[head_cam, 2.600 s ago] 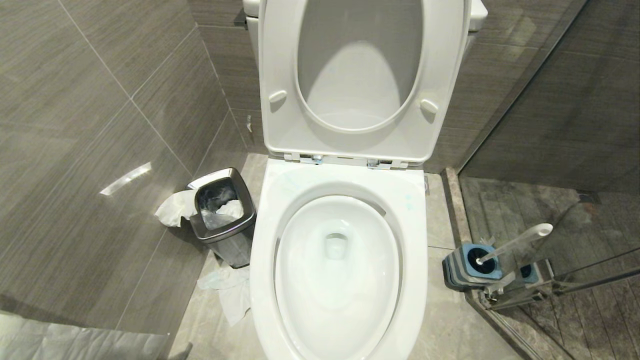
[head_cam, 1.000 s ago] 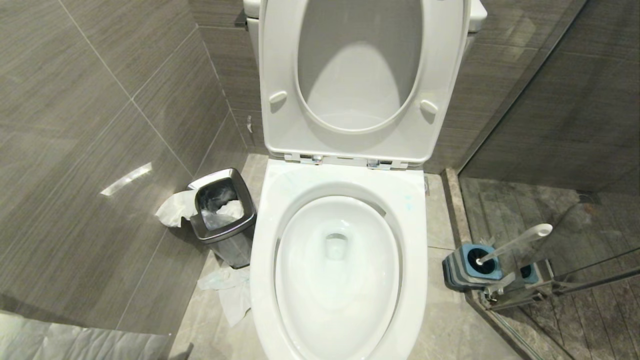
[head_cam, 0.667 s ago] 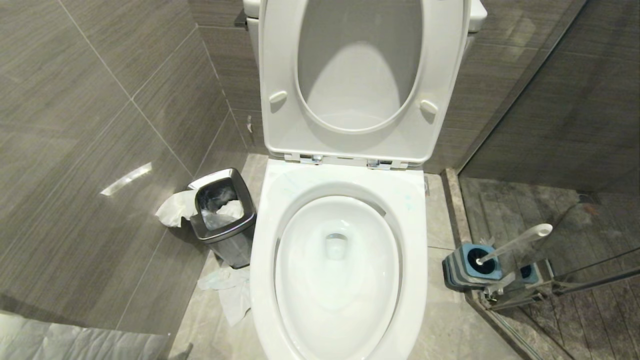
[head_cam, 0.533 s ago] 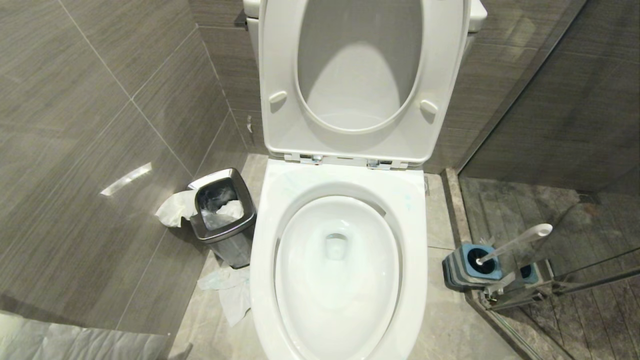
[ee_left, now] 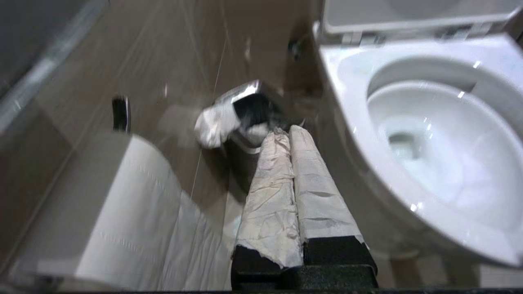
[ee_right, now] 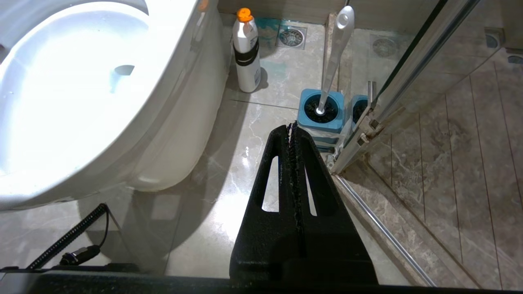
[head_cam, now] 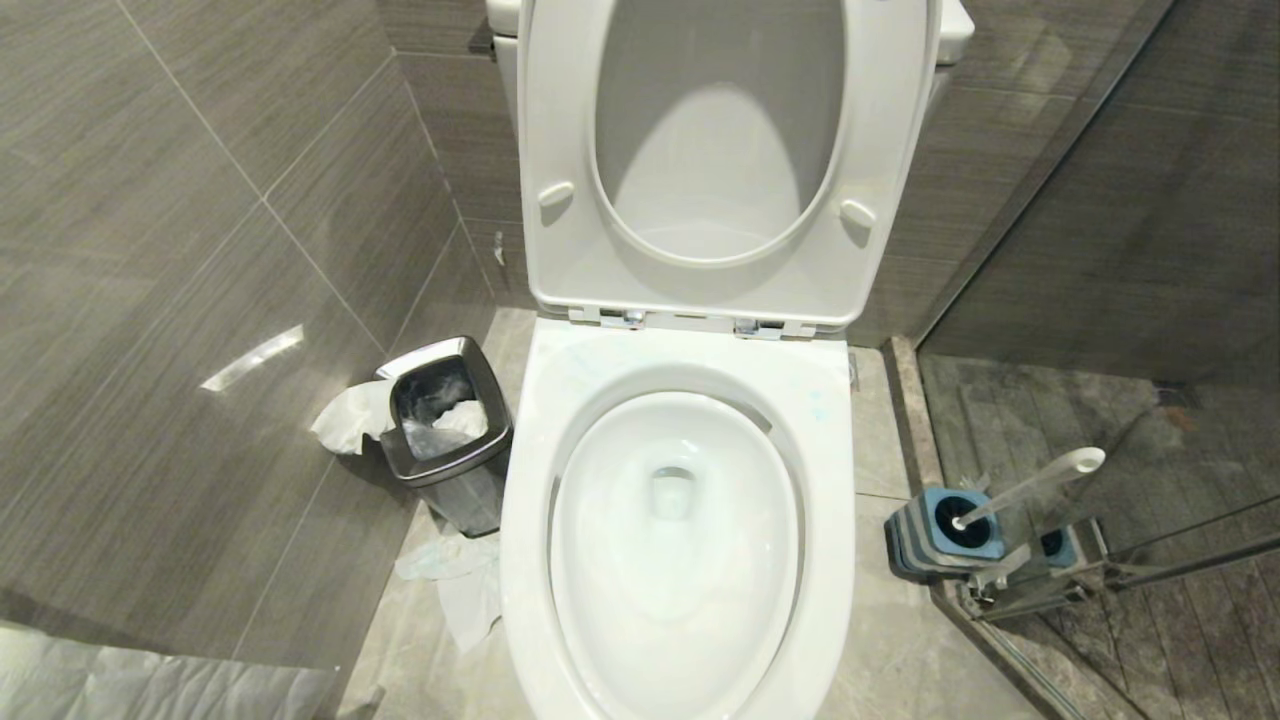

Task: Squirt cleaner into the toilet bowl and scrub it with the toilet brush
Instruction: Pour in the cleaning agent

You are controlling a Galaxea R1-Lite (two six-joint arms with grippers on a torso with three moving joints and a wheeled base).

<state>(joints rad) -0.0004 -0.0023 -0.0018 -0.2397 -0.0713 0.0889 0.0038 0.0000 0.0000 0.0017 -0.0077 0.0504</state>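
Head view: the glossy white porcelain toilet bowl [head_cam: 676, 560] fills the middle, its white seat and lid [head_cam: 720, 160] raised against the wall behind it. Faint pale turquoise cleaner [head_cam: 818, 405] speckles the bowl's rim. To the bowl's right stands the white-handled toilet brush [head_cam: 1030, 487] in its square blue-and-grey holder [head_cam: 940, 535]. To the bowl's left sits a small square steel waste bin [head_cam: 445, 435] with crumpled white tissue [head_cam: 345, 415] hanging beside it. Neither arm shows here.

Left wrist view: the left gripper [ee_left: 286, 134], its fingers wrapped in white paper, is pressed closed and empty, left of the bowl [ee_left: 429, 134], near the bin [ee_left: 245, 106].

Right wrist view: the black right gripper [ee_right: 292, 126] is closed on nothing, right of the bowl [ee_right: 81, 94], just before the brush holder [ee_right: 320, 110]. A white bottle with orange cap [ee_right: 247, 51] stands beside the bowl.
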